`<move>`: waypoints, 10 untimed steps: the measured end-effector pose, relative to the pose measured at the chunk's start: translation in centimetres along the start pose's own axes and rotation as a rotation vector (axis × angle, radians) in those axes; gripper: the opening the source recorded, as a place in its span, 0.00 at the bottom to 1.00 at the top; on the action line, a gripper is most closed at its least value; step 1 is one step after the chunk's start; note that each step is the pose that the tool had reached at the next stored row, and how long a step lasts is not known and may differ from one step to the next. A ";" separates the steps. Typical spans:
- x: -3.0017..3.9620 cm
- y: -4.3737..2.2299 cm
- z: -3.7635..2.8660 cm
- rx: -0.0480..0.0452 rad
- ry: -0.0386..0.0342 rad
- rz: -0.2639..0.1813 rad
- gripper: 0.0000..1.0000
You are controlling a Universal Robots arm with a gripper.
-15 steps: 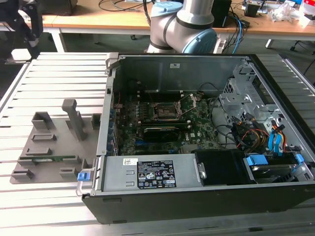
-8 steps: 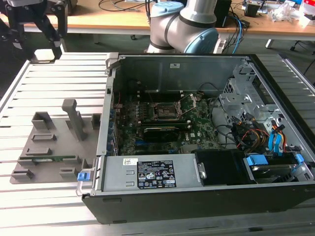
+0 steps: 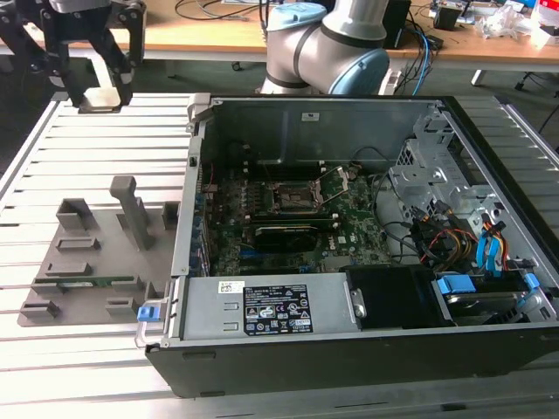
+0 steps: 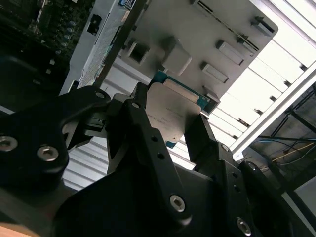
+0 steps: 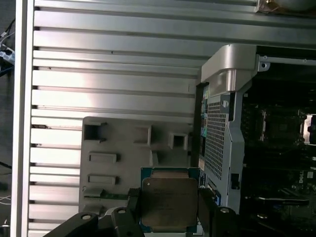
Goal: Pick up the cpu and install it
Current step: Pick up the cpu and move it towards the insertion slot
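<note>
My gripper [image 3: 100, 80] hangs high over the slatted table at the exterior view's left, beyond the grey parts tray [image 3: 52, 310]. It is shut on the cpu [image 3: 101, 97], a flat square chip with a silvery top. In both wrist views the cpu [image 5: 169, 201] [image 4: 170, 111] sits edge to edge between the two black fingers [image 5: 132, 202], well above the tray [image 5: 123, 158]. The open computer case [image 3: 314, 345] lies at the exterior view's right. The black motherboard socket [image 3: 297, 197] [image 5: 279, 126] is in the middle of its board, with its lid raised.
The tray carries upright grey posts [image 3: 131, 209] and a green memory stick [image 3: 87, 282]. The case's raised metal wall [image 3: 188, 209] stands between tray and motherboard. Cables and a drive cage [image 3: 437, 188] fill the case's right side. The arm's base [image 3: 323, 48] stands behind the case.
</note>
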State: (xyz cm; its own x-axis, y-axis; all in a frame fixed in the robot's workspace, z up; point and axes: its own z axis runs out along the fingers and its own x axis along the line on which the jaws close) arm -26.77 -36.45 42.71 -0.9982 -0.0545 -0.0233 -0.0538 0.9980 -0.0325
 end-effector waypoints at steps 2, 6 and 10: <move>-1.28 -0.07 0.03 0.0005 0.0000 0.000 0.55; -3.22 -0.17 0.08 0.0013 0.0001 0.000 0.55; -5.38 -0.27 0.14 0.0020 0.0002 0.000 0.55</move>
State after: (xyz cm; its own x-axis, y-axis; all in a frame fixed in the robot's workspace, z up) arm -21.38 -36.44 42.71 -0.9982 -0.0547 -0.0231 -0.0538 0.9980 -0.0345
